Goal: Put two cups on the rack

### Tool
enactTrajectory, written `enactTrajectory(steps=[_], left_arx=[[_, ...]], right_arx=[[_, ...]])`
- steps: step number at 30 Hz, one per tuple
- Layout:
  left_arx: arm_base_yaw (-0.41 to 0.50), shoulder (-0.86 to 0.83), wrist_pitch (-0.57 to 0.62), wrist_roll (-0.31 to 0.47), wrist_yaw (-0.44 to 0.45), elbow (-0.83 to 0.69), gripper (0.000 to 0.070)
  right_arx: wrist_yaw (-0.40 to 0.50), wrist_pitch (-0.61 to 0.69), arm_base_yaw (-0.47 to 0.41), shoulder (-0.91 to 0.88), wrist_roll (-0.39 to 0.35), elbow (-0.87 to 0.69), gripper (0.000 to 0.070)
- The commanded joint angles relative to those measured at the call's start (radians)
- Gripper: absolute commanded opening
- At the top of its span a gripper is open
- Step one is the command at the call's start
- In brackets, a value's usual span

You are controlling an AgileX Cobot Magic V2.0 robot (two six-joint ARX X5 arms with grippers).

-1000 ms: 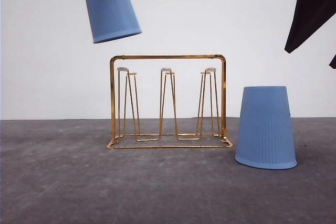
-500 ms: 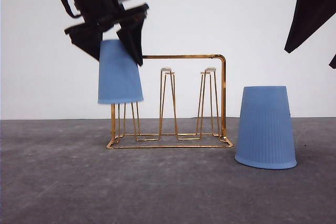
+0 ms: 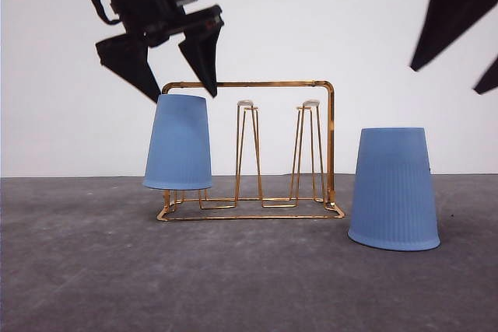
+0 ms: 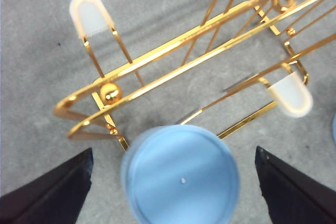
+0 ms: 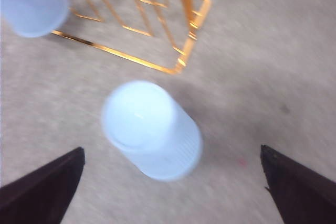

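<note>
Your table (image 3: 93, 270) is a plain grey slab with a white wall (image 3: 70, 138) behind it, and pretty much everything sits in the middle strip of the front view. The rack (image 3: 325, 145) stands upright at centre, gold wire frame, handle bar across the top, white-tipped pegs (image 3: 247, 103) poking up. One cup (image 3: 178, 144) is upside down over the peg at the rack's left end, leaning a touch, its rim hanging above the base wire, not touching the table. Your left gripper (image 3: 173, 75) sits right above that cup with its jaws spread wide, fingertips apart from the cup, nothing between them; from the left wrist you look straight down on the cup's flat bottom (image 4: 181, 178) with a dark finger well off on each side. The other cup (image 3: 393, 189) is upside down on the table just to the right of the rack, close to the frame but not on it. Your right gripper (image 3: 463, 60) hangs high above it, jaws splayed wide and empty too; the right wrist view is blurry but shows that cup (image 5: 152, 129) on the table between the two fingers, rack corner (image 5: 191, 22) near it.
</note>
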Motion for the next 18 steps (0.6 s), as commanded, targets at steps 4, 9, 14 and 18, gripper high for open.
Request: enactTrajectory(steps=[4,9,14,18], left_arx=[[-0.005,-0.091,-0.023,0.006,-0.002,0.068,0.0596],[0.009,-0.203,-0.166,0.012,-0.003,0.076,0.0591],[0.019,-0.291,-0.323,0.011,-0.039,0.061,0.0585],[0.018,-0.375,-0.342,-0.007,-0.055,-0.043,0.0585]], right_arx=[[-0.004,0.059,0.051,0.043,0.018,0.017,0.07],[0.035,0.126,0.085,0.142,0.019,0.017,0.07],[0.036,0.188,0.093,0.253,0.021,0.017,0.07],[0.03,0.21,0.094,0.336,0.02,0.017,0.07]])
